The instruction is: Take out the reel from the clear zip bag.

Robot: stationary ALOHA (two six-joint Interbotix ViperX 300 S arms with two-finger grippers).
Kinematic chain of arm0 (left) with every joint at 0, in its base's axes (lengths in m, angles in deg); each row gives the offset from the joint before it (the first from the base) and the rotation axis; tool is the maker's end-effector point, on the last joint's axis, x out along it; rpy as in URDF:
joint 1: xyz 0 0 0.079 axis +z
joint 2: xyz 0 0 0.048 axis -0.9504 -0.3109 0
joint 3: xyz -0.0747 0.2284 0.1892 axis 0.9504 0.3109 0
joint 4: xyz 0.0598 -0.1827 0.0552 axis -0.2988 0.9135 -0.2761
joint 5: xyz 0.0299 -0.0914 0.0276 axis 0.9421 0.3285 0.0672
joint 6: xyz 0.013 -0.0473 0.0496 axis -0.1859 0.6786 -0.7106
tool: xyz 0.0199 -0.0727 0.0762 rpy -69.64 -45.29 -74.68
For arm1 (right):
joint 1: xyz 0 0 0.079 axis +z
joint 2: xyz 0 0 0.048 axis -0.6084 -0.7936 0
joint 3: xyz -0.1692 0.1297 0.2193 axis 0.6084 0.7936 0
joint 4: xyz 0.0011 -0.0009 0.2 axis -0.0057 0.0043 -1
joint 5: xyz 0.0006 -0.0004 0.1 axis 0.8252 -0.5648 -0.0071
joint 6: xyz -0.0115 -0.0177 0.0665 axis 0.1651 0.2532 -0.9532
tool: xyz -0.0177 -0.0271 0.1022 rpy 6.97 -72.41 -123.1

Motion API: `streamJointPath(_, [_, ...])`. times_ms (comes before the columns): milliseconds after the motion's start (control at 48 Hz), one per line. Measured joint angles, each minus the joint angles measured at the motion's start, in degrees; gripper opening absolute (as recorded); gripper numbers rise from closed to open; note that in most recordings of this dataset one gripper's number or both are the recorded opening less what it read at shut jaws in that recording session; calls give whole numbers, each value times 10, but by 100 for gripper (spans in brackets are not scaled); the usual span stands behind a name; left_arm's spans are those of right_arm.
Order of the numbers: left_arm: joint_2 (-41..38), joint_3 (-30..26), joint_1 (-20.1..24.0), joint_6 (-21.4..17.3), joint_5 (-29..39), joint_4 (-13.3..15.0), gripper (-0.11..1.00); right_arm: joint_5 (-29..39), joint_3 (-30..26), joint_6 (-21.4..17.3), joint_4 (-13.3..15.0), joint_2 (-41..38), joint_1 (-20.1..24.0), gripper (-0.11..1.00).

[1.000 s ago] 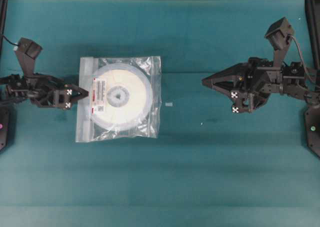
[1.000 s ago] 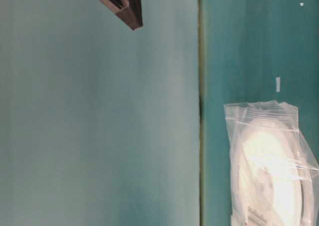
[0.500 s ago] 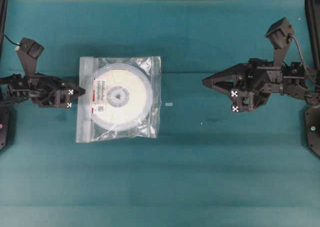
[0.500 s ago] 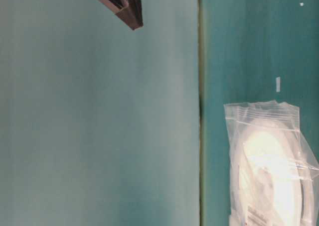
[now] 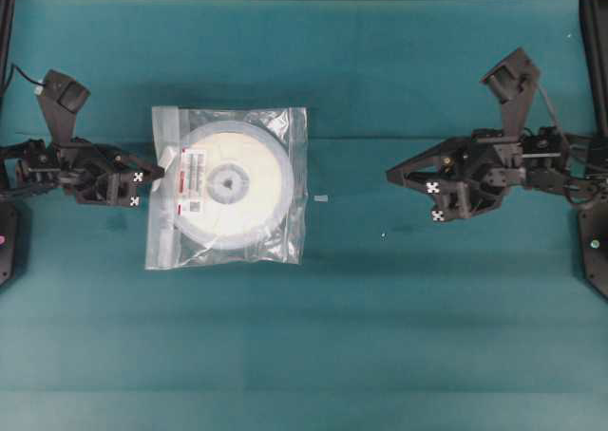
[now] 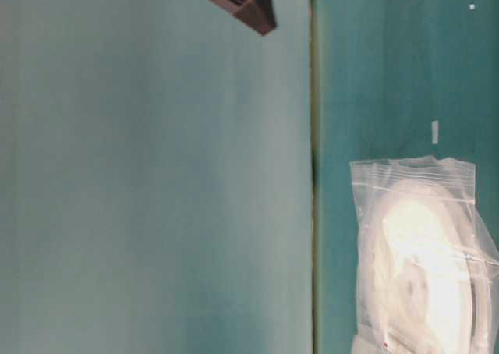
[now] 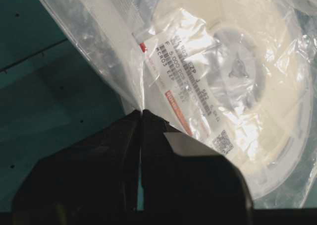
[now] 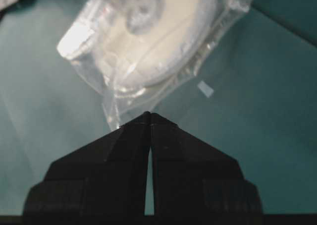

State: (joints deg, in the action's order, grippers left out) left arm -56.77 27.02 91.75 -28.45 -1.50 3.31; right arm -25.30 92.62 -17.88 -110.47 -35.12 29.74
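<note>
The reel (image 5: 226,186) lies flat on the teal table (image 5: 380,336), left of centre, fully enclosed in the clear zip bag (image 5: 285,127). Its grey hub faces up, and its white label with red markings sits on the side nearest the left arm. The bag is crinkled, with its whitish zip strip running along the left edge; in the table-level view the strip end rests on the surface and the plastic stands slightly puffed over the disc.

The left gripper (image 5: 160,174) is at the bag's zip edge. In its wrist view the jaws are clenched together with a fold of the bag's plastic pinched at their tips, just beside the label.

The right gripper (image 5: 389,176) hangs well apart from the bag, to the right, pointing toward it. Its wrist view shows the tips meeting with only a thin slit behind them, grasping nothing.

A small whitish scrap (image 5: 321,198) lies on the table between bag and right gripper.
</note>
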Motion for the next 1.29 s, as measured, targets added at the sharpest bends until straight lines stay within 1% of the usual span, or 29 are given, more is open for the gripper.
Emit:
streamJointPath(83, [-1,-1,0,0,0,0,-4,4,-8,-5,0,-15,0,29])
streamJointPath(146, [0,-1,0,-1,0,0,-4,11,-16,-10,0,-31,0,46])
streamJointPath(167, [0,-1,0,0,1,0,-4,13,-19,-11,0,-38,-1,53])
streamJointPath(250, [-1,-1,0,0,1,0,-4,31,-33,-13,0,-64,-3,74])
streamJointPath(292, [0,-1,0,-1,0,0,-4,43,-43,-13,0,-79,-4,81])
streamJointPath(312, [0,-1,0,-1,0,0,-4,50,-47,-13,0,-86,-5,82])
streamJointPath(417, [0,-1,0,0,1,0,-4,78,-75,-14,0,-120,-11,81])
streamJointPath(521, [0,-1,0,-1,2,0,-4,91,-99,-13,1,-154,-16,79])
streamJointPath(708, [0,-1,1,-1,2,0,-4,94,-131,-14,0,-210,-31,79])
streamJointPath(916, [-1,-1,0,0,2,0,-4,96,-165,-14,1,-258,-36,79])
streamJointPath(1291, [0,-1,0,0,3,0,-4,106,-229,-13,5,-318,-43,79])
